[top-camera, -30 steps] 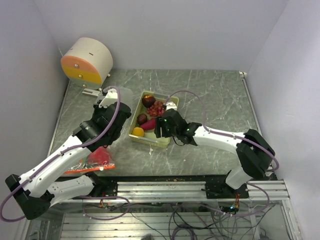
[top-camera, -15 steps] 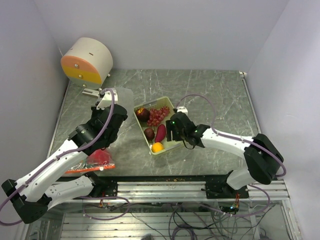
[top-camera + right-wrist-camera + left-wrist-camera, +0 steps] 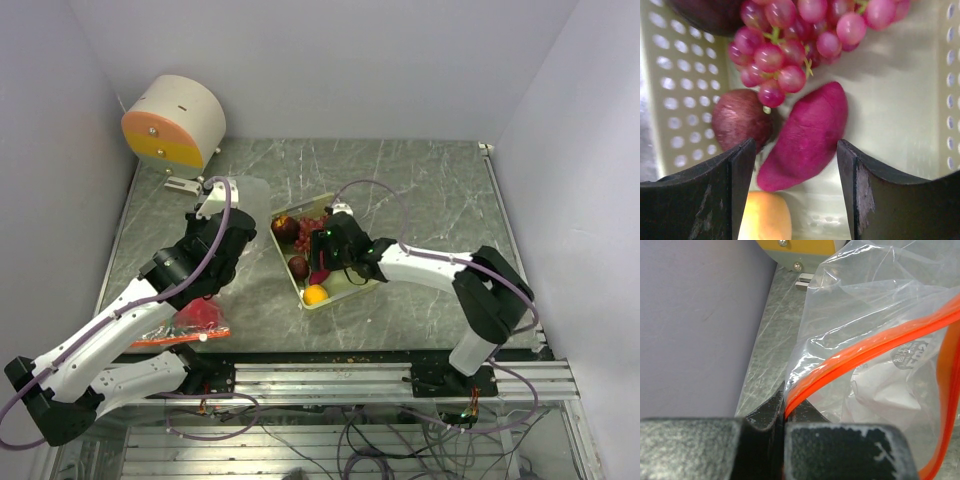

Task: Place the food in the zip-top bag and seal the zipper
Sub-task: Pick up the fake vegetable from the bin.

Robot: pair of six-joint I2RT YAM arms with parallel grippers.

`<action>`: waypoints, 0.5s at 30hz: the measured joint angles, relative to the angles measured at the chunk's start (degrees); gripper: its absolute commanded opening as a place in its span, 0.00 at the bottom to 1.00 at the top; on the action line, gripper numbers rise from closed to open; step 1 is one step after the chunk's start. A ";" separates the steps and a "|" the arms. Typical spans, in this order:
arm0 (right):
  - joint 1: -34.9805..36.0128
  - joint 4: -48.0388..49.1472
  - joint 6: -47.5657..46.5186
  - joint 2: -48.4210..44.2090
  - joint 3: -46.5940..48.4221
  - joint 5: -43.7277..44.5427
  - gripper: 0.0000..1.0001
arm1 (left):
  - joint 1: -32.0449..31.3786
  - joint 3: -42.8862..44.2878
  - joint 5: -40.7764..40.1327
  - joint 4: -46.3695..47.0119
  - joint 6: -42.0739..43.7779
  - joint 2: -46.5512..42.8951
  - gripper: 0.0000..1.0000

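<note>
The table (image 3: 430, 200) carries two arms. One cream-and-orange drum (image 3: 175, 120) sits at its far left corner.

One clear bag (image 3: 865, 305) is caught in the left gripper (image 3: 785, 407). The jaws are pressed together on the bag's orange zipper (image 3: 865, 347), near its end. From above, the bag shows as pale film just right of that gripper. A red lump (image 3: 200, 313) lies by the near part of the left arm, under clear film with an orange strip. Whether that film is the same bag cannot be told.

One pale tray (image 3: 352, 290) sits mid-table at an angle. The right gripper (image 3: 795, 185) is down inside it with its fingers (image 3: 695, 195) spread wide, pinching nothing. The sweet potato (image 3: 805, 135) lies between them.

The tray holds:
- one grape bunch (image 3: 790, 45)
- one sweet potato, its tip against the grapes
- two dark round fruits (image 3: 740, 120), one just beside the sweet potato and one past the grapes at the tray's far corner
- one orange (image 3: 765, 220), at the near end
</note>
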 measured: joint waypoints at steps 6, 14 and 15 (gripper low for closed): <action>0.00 -0.90 0.66 4.24 -0.11 -0.92 0.64 | 0.00 0.00 0.13 0.07 0.57 -0.02 0.07; 0.00 0.87 0.20 5.05 -1.20 0.20 0.21 | 0.00 -0.04 0.68 1.22 0.87 0.15 0.07; 0.00 1.27 0.09 5.09 -1.20 0.11 0.16 | 0.00 -0.04 0.68 1.22 0.85 0.31 0.07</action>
